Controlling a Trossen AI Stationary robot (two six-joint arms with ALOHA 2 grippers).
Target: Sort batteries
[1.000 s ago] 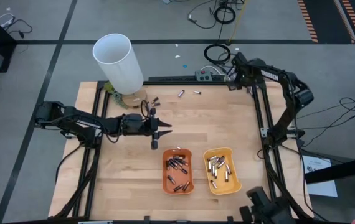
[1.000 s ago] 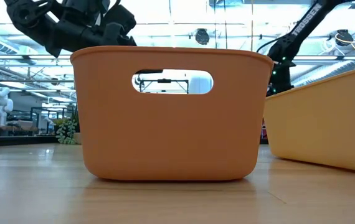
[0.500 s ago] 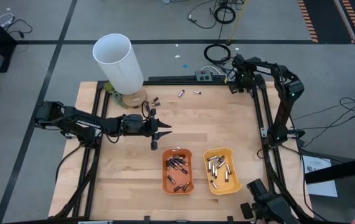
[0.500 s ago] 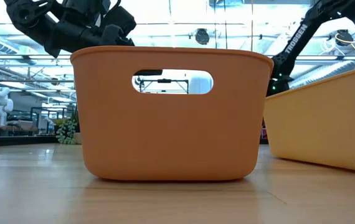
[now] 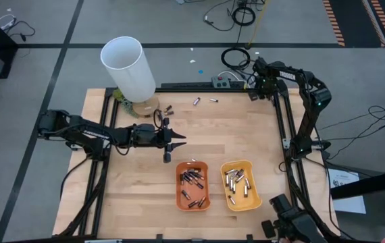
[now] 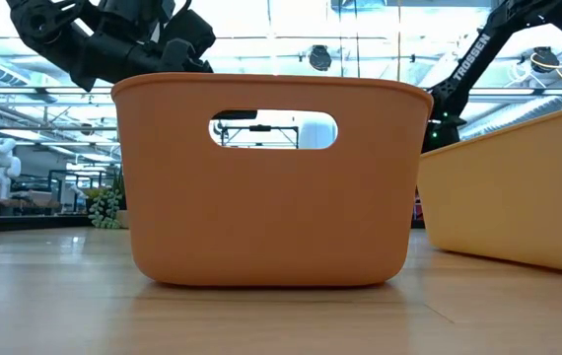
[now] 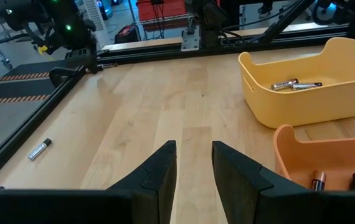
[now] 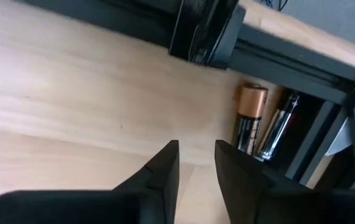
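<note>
**Both pincers empty above a half-sorted desk**

High view: a tall white plastic tube (image 5: 129, 67) stands at the far-left corner of the pale wooden desk (image 5: 138, 189). An orange plastic tray (image 5: 192, 185) and a yellow plastic tray (image 5: 240, 185) hold small cylindrical batteries (image 5: 191, 182).

Left wrist view: the left pincer (image 7: 194, 163) hovers slightly open, empty.

Right wrist view: the right pincer (image 8: 195, 163) is narrowly parted, empty, near two loose cells (image 8: 263, 123) beside the black frame rail (image 8: 277, 59).

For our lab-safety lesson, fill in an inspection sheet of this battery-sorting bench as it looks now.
Surface: pale wooden table, black frame.
Job's things: dark batteries in orange plastic tray; silvery ones in yellow plastic tray; loose batteries near far edge.
Clutter: tall white tube.
Grippers: left gripper empty, slightly open, mid-table; right gripper empty, at far right corner by two batteries.
Cables: coiled black cable on floor.
Surroundings: grey floor; a person's legs seen in the background.
</note>
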